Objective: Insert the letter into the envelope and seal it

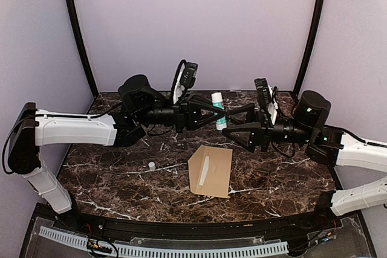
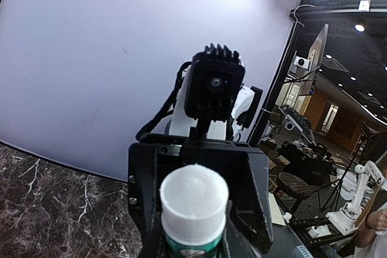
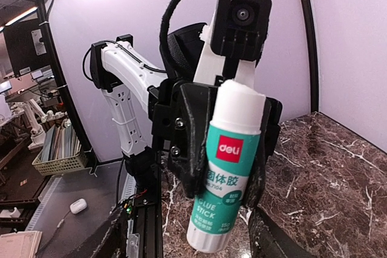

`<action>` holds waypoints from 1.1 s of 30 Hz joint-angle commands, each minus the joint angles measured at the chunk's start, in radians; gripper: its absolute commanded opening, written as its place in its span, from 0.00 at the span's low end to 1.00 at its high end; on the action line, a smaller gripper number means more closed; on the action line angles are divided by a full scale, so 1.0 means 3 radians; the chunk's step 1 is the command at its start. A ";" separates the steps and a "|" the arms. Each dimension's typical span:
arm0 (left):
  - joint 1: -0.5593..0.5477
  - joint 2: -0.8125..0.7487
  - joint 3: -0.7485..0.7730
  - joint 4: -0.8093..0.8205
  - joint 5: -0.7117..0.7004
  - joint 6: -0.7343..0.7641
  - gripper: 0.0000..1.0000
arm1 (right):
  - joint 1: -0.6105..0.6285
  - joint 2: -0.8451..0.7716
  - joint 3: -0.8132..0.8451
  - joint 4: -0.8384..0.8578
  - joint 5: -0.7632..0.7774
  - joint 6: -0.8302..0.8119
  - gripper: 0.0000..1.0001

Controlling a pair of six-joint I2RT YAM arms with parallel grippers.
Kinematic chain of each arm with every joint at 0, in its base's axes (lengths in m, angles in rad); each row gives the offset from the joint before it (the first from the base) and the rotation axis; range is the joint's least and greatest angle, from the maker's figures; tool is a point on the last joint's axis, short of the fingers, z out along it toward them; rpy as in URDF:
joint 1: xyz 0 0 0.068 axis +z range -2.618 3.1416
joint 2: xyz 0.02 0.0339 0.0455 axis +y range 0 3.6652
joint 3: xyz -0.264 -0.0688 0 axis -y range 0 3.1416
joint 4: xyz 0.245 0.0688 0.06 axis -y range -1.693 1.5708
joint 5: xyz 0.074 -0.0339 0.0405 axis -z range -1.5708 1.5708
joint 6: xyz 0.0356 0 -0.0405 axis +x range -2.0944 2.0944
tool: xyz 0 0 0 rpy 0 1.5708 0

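findings, standing at the bench: the left claw (image 1: 219, 113) is pinching a glue stick (image 3: 227, 167) at mid-barrel, with the stick upright and its white end up. the right claw (image 1: 233, 124) stands spread, a finger on either side of the stick's lower end; from its wrist view it does not appear to touch. the envelope (image 1: 213, 176) lies flat on the bench (image 1: 109, 185), on the arm-base side of both claws. a pale strip (image 1: 204, 172) runs along it, nature not determinable. the letter is not visible, and whether it sits inside cannot be confirmed. a small white cap (image 1: 151, 165) lies well apart to the left.

assessment: the envelope is thin, light, limp paper and likely to skid on polished stone. pin its body flat with one pad and lift only the flap edge. the stick is rigid, smooth plastic with a soft-looking tip, so light pressure is advised.
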 commanded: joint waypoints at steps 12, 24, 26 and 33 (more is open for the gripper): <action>0.0003 -0.0098 -0.0011 0.0389 0.0018 -0.0154 0.00 | 0.0000 0.0137 -0.0027 0.0392 -0.0185 0.0126 0.43; 0.0003 -0.0069 0.0000 0.0370 0.0010 -0.0142 0.00 | 0.0000 0.0219 0.0068 0.0382 -0.0135 0.0129 0.37; 0.0002 -0.0063 0.0001 0.0369 0.0016 -0.0142 0.00 | 0.0000 0.0229 0.0079 0.0381 -0.0128 0.0135 0.37; 0.0002 -0.0055 0.0005 0.0342 0.0028 -0.0132 0.00 | 0.0000 0.0245 0.0120 0.0378 -0.0106 0.0152 0.39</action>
